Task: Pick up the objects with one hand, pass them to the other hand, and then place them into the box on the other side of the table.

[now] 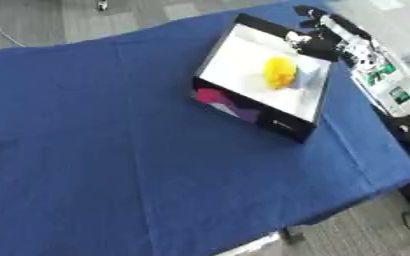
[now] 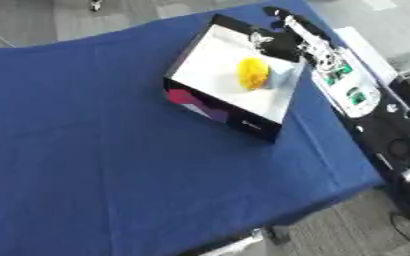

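Blue tablecloth [image 1: 138, 150] over grey floor [image 1: 33, 20] — box [image 1: 243, 107] holds yellow object [image 1: 279, 72].

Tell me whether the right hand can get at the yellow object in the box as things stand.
Probably yes. The right hand hangs over the far corner of the open-topped black box with a white inside, and the lumpy yellow object lies uncovered just below it, nothing between them.

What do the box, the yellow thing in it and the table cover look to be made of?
Box: likely printed cardboard, thin straight walls, white inside, dark outside. Yellow object: matte, lumpy, possibly soft plastic or foam; unclear. Table cover: blue woven cloth, creased, draping over the edge.
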`<act>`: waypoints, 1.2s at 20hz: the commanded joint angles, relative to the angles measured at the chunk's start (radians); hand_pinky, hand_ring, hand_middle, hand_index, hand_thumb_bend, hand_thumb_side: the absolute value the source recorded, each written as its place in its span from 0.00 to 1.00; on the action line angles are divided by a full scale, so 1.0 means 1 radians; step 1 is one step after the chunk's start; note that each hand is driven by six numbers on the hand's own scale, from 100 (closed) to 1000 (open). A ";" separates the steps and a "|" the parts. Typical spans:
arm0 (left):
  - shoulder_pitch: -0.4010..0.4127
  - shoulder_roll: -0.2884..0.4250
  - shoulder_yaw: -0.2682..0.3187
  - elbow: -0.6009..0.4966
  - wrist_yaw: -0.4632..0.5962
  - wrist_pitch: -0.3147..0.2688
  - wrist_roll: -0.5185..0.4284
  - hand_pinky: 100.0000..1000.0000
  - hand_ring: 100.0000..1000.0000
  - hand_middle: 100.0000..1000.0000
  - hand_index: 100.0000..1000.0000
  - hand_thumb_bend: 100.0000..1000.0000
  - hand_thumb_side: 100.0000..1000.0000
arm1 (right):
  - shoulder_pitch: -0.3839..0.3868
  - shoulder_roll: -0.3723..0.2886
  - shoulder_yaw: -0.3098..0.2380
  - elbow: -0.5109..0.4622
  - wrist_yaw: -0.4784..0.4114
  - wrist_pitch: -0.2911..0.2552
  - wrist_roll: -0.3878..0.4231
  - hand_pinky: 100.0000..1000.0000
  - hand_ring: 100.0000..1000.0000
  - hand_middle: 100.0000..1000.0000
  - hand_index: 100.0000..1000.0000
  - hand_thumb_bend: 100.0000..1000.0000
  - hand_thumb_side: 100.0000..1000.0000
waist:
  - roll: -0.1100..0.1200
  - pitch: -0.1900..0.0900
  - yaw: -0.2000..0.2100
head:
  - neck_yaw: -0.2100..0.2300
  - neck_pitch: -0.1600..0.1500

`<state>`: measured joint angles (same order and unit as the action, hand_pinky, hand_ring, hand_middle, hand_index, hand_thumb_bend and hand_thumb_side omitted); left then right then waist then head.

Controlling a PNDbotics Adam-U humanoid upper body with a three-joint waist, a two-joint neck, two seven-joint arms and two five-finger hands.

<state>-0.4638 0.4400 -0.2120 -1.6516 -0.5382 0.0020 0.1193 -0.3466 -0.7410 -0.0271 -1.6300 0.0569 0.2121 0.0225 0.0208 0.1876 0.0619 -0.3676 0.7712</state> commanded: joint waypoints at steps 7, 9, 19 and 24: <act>-0.009 0.050 0.032 -0.018 0.006 0.025 0.007 0.81 0.71 0.70 0.78 0.12 0.52 | -0.020 -0.014 -0.023 -0.101 -0.142 -0.055 -0.065 0.92 0.91 1.00 0.99 0.00 0.53 | 0.010 -0.036 0.007 | 0.046 -0.002; -0.009 0.064 0.042 -0.013 0.009 0.040 0.002 0.81 0.71 0.71 0.79 0.10 0.52 | -0.020 -0.016 -0.022 -0.109 -0.171 -0.059 -0.064 0.92 0.91 1.00 0.99 0.00 0.53 | 0.010 -0.036 0.009 | 0.062 -0.002; -0.027 0.185 0.111 0.059 0.084 0.164 -0.084 0.82 0.73 0.72 0.80 0.06 0.55 | -0.015 -0.035 -0.029 -0.117 -0.319 -0.070 -0.067 0.91 0.89 1.00 0.98 0.00 0.54 | 0.015 -0.034 0.017 | 0.139 -0.003; -0.051 0.246 0.100 0.109 0.113 0.186 -0.165 0.83 0.75 0.74 0.82 0.08 0.60 | -0.015 -0.047 -0.033 -0.112 -0.402 -0.063 -0.072 0.91 0.89 1.00 0.98 0.00 0.55 | 0.015 -0.032 0.014 | 0.182 -0.008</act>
<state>-0.4988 0.6376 -0.1204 -1.5458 -0.4360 0.1839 -0.0264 -0.3511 -0.7460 -0.0425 -1.7269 -0.3221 0.1489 -0.0453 0.0235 0.1876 0.0761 -0.1986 0.7710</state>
